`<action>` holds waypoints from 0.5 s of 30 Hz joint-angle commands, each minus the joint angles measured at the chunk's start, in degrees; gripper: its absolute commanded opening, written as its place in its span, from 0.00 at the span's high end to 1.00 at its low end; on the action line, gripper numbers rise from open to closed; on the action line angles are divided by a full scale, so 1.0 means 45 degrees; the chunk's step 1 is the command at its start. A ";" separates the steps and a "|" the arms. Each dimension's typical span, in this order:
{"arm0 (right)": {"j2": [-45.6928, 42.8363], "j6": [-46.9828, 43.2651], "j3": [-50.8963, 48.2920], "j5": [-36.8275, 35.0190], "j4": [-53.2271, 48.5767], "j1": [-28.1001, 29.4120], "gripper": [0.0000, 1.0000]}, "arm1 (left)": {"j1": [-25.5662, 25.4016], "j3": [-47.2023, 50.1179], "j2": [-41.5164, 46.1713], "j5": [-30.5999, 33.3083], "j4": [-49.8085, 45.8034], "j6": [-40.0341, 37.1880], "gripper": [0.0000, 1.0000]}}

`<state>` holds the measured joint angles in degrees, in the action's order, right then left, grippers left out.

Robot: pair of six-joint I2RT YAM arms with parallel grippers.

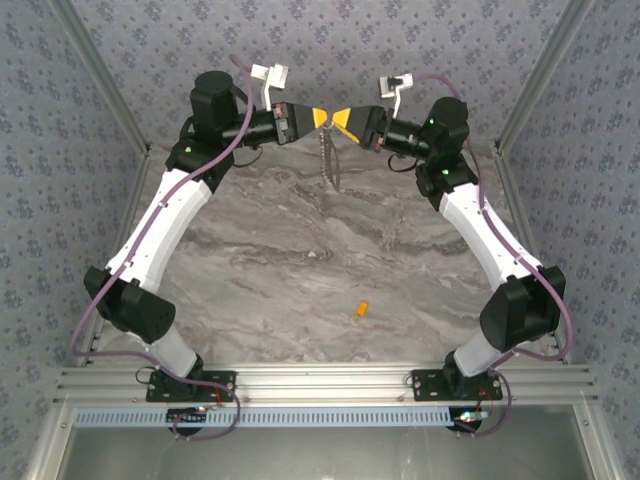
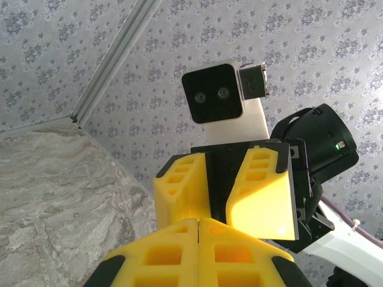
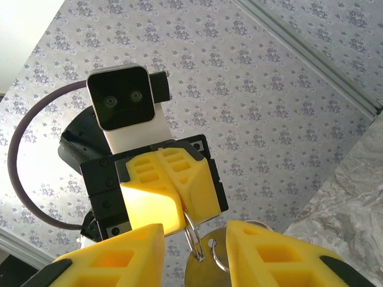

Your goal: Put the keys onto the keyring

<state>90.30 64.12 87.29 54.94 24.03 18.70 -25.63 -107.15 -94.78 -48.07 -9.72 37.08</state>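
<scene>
The keyring (image 1: 328, 160), a thin grey metal loop, hangs from my left gripper (image 1: 322, 118) high over the far side of the table. In the right wrist view that left gripper (image 3: 182, 206) is shut on the keyring's wire ring (image 3: 192, 237), and a flat metal piece (image 3: 204, 272) with a hole dangles from the ring. My right gripper (image 1: 342, 118) faces it tip to tip; its fingers (image 3: 194, 239) stand open on either side of the ring and flat piece. A tiny yellow-orange oblong lies on the table (image 1: 300, 260) near the front. In the left wrist view my left gripper (image 2: 198, 222) is shut and the right gripper (image 2: 220, 197) is open.
Patterned walls and aluminium frame posts (image 1: 100, 80) close in the marble table at the back and sides. Both arm bases are bolted to the rail (image 1: 320, 385) at the near edge.
</scene>
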 commanded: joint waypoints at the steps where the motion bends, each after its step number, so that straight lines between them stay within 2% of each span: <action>1: 0.0195 0.0169 0.0542 0.0262 0.0402 0.0120 0.66 | -0.0157 -0.0485 -0.0109 -0.0340 0.0353 -0.0027 1.00; 8: 0.0269 0.0196 0.0492 0.0314 0.0420 0.0114 0.73 | -0.0174 -0.0508 -0.0109 -0.0299 0.0512 0.0089 1.00; 15: 0.0282 0.0224 0.0418 0.0364 0.0477 0.0120 0.88 | -0.0181 -0.0523 -0.0133 -0.0249 0.0656 0.0194 1.00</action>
<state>91.13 65.01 87.70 55.42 24.64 18.90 -26.04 -107.18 -95.04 -48.29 -9.69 37.26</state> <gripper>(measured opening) 0.139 0.040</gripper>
